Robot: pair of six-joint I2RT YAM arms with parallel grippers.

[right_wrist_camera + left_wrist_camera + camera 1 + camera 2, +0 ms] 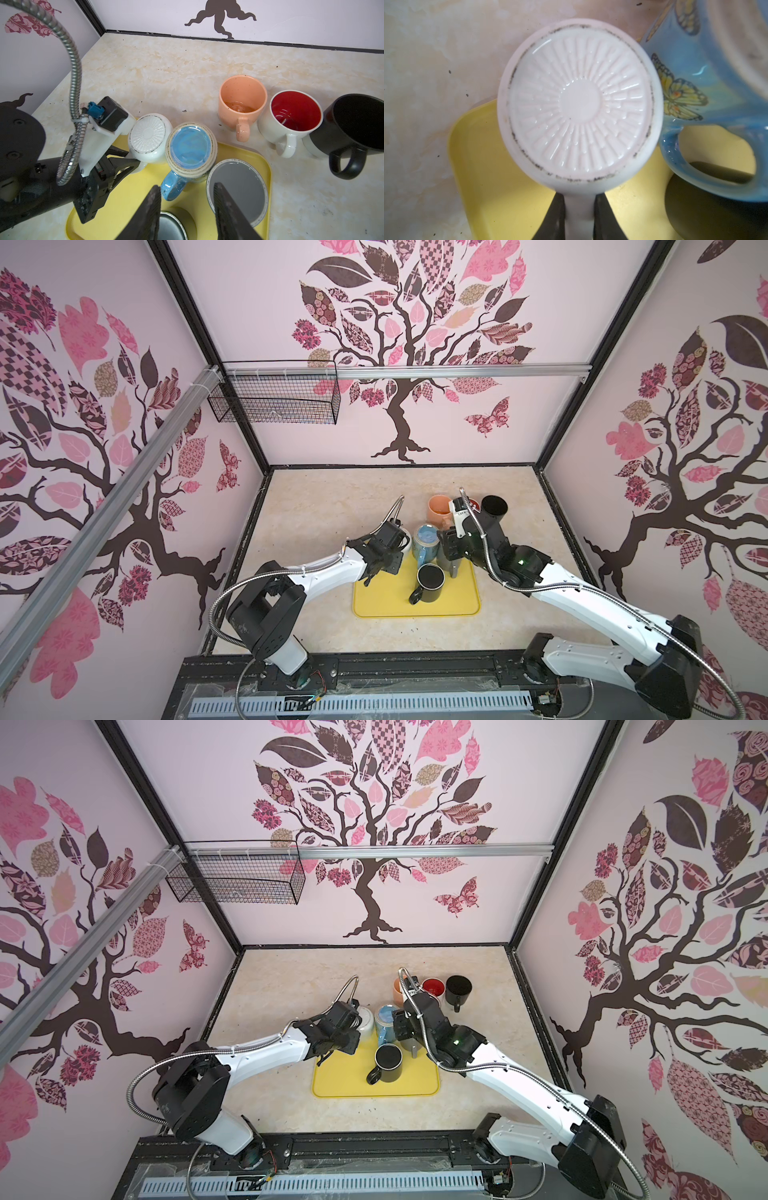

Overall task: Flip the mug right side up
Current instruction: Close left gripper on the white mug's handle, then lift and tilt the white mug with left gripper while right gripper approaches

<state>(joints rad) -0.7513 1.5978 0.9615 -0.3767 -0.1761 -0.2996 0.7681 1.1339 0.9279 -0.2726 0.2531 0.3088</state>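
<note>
**Q:** Where is the mug to be turned?

**A:** A white glazed ceramic mug [579,104] stands rim down, its ribbed base facing up. It is at the far left corner of a yellow plastic tray [386,605]. A blue glazed mug painted with butterflies [190,147], also inverted, is just beside it. I cannot tell whether the white mug sits inside the tray's rim or across it.

**Q:** How will it handle?

**A:** Probably stiff, fairly heavy and breakable. The glaze shines, so it is likely slippery. The looped handle [579,216] looks like the surest place to hold it. A hold there would let the wrist roll the mug over, though the body's weight could make it swing.

**Q:** What is the left arm doing?

**A:** It reaches forward from the near edge of the pale marbled table [166,72], forearm low, wrist over the tray's corner. The left gripper [579,196] angles down toward the mug. Its dark fingers [556,216] pinch the handle, one against each side.

**Q:** And the right arm?

**A:** It bends in from the other side. The right gripper [187,187] hangs above the tray, over an inverted grey mug [239,182]. Its fingers [149,212] are spread and hold nothing.

**Q:** Any risk?

**A:** The blue mug is so close that the white mug should probably be lifted clear before it is rolled.
</note>
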